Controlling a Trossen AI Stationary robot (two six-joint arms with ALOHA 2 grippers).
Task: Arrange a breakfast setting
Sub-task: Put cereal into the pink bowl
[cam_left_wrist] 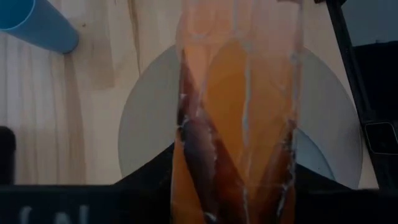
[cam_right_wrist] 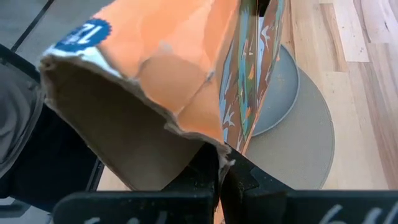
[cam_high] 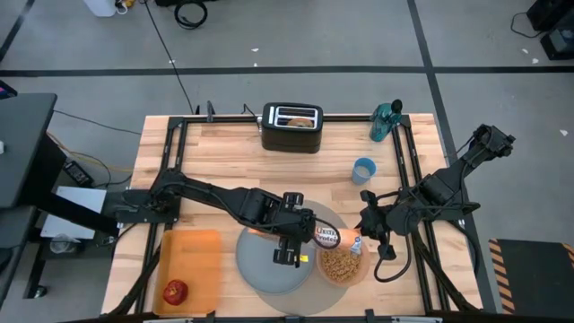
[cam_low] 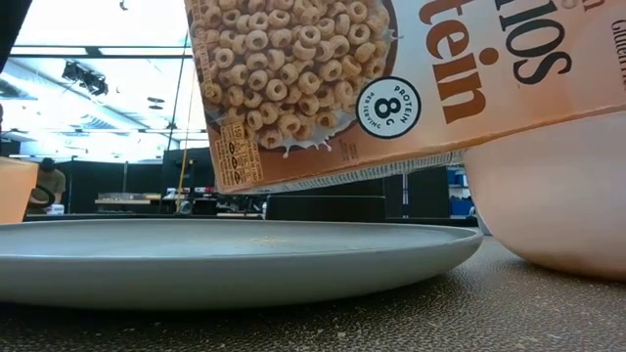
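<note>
1. Nearest the low camera, a grey plate (cam_low: 225, 256) fills the lower left of the frame, with a pink bowl (cam_low: 553, 200) at right.
2. Tilted above both hangs an orange cereal box (cam_low: 391, 78).
3. Seen from above, the bowl (cam_high: 341, 266), full of cereal, sits low and right of centre on the worktop (cam_high: 224, 152), touching the right edge of the round grey mat (cam_high: 254, 269).
4. Left hand (cam_high: 289, 254), just left of the bowl over the mat, holds the box (cam_high: 328, 237).
5. Right hand (cam_high: 366, 226) grips the box's other end, just above and right of the bowl.
6. Lower left, a red apple (cam_high: 175, 291) rests on an orange tray (cam_high: 190, 253), well apart from both hands.
</note>
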